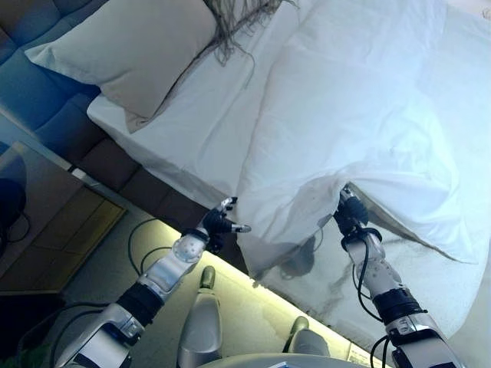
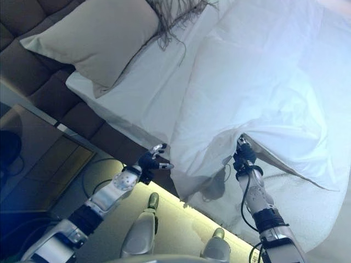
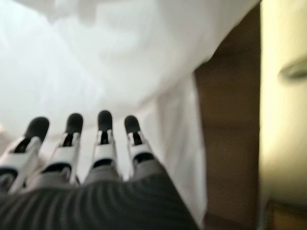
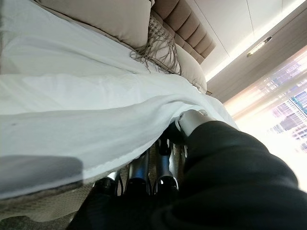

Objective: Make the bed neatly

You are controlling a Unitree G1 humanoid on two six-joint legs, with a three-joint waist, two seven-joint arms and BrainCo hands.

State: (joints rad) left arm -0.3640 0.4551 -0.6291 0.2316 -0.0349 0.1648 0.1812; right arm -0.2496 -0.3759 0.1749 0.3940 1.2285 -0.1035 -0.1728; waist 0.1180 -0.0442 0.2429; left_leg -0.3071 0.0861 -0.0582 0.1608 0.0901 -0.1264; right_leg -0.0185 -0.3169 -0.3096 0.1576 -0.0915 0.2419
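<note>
A white duvet (image 1: 360, 115) lies rumpled across the bed, over a white sheet (image 1: 207, 130). Its near edge is lifted into a small tent at my right hand (image 1: 349, 208). In the right wrist view the fingers (image 4: 144, 175) reach under the duvet's edge (image 4: 96, 143) and the thumb (image 4: 192, 120) lies on top, pinching the cloth. My left hand (image 1: 222, 220) hovers by the bed's side near the duvet's hanging corner, fingers (image 3: 103, 129) straight and holding nothing. Grey mattress (image 1: 437, 280) shows bare below the lifted edge.
A beige pillow (image 1: 130, 50) leans at the head of the bed, with a fringed cushion (image 1: 230, 23) beside it. A tufted headboard (image 1: 31, 84) and a dark nightstand (image 1: 46, 222) stand to the left. A lit strip (image 1: 245, 299) runs along the brown bed base (image 1: 153, 188).
</note>
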